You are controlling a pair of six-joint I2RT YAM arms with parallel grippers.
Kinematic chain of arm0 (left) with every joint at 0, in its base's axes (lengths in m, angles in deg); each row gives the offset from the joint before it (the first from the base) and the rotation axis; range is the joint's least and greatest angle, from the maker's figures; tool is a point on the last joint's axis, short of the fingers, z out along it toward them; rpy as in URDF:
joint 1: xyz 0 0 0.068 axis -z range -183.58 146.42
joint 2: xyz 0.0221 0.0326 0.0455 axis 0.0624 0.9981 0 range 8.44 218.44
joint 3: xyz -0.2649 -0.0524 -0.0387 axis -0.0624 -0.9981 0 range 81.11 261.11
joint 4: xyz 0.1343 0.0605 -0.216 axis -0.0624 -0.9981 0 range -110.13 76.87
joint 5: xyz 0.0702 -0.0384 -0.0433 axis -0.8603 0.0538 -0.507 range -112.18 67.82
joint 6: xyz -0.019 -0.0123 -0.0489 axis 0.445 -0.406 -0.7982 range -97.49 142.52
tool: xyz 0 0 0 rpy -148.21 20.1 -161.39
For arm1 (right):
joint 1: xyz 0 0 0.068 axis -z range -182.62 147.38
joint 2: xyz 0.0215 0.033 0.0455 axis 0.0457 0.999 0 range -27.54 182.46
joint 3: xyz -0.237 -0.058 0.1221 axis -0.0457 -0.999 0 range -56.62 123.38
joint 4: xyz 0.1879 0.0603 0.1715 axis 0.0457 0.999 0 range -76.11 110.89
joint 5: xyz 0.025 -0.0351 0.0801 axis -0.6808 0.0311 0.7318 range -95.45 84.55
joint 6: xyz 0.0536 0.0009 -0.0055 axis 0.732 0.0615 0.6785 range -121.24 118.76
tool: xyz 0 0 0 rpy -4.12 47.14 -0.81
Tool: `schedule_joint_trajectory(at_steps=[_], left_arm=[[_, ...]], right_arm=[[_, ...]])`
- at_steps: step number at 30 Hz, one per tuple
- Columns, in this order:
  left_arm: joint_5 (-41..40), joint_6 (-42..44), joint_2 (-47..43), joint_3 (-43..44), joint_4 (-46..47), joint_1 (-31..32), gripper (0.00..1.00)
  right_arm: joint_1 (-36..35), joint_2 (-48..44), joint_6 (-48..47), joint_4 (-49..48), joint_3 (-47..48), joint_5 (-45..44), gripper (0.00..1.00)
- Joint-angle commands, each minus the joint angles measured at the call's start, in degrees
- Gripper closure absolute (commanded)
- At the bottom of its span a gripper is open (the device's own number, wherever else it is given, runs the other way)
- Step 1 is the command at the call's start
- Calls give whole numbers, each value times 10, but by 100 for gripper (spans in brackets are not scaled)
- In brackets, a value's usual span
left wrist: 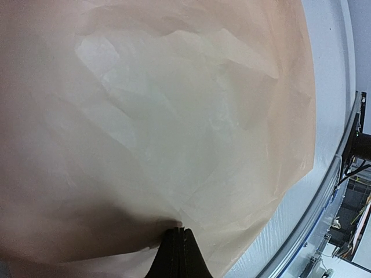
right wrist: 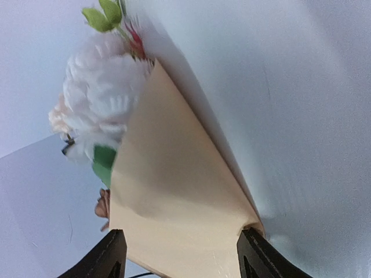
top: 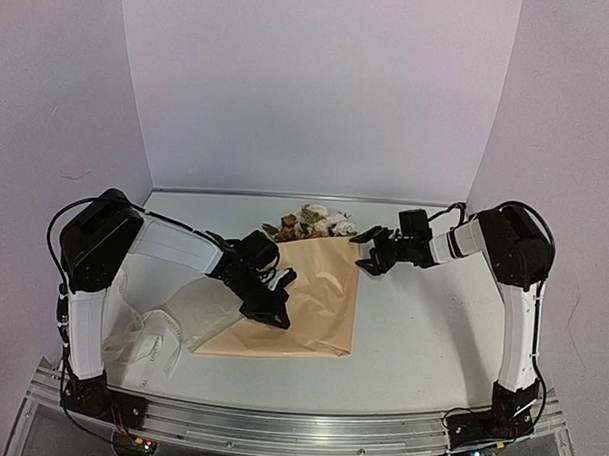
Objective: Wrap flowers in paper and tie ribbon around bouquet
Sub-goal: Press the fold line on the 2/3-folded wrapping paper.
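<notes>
The tan paper (top: 317, 303) lies folded over the flowers (top: 317, 224), whose white and peach heads stick out at its far end. My left gripper (top: 269, 309) is over the paper's left part. In the left wrist view it (left wrist: 180, 230) is shut, pinching the creased paper (left wrist: 174, 116) at its edge. My right gripper (top: 370, 254) is at the paper's far right corner. In the right wrist view it (right wrist: 182, 255) is open, straddling the paper cone (right wrist: 174, 202); the right finger (right wrist: 255, 252) touches the fold. White flowers (right wrist: 98, 92) show beyond. The cream ribbon (top: 148, 341) lies bunched under my left arm.
White walls close in the table at the back and both sides. A metal rail (top: 298, 428) runs along the near edge, also seen in the left wrist view as the rail (left wrist: 324, 191). Bare white tabletop (top: 431, 332) lies right of the paper.
</notes>
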Motion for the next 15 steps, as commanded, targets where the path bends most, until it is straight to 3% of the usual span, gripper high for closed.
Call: schedule_joint_trajectory(at_steps=[1,9,15], left_arm=[[-32,13,24,-1,-50,-10,100],[-29,21,25,0,-56,-16,100],[-28,41,15,-1,-69,-27,100]], right_arm=[[13,31,-11,34,71,-27,32],[22,63,-18,89,166,-39,32],[25,-13,-73,133,109,-42,32]])
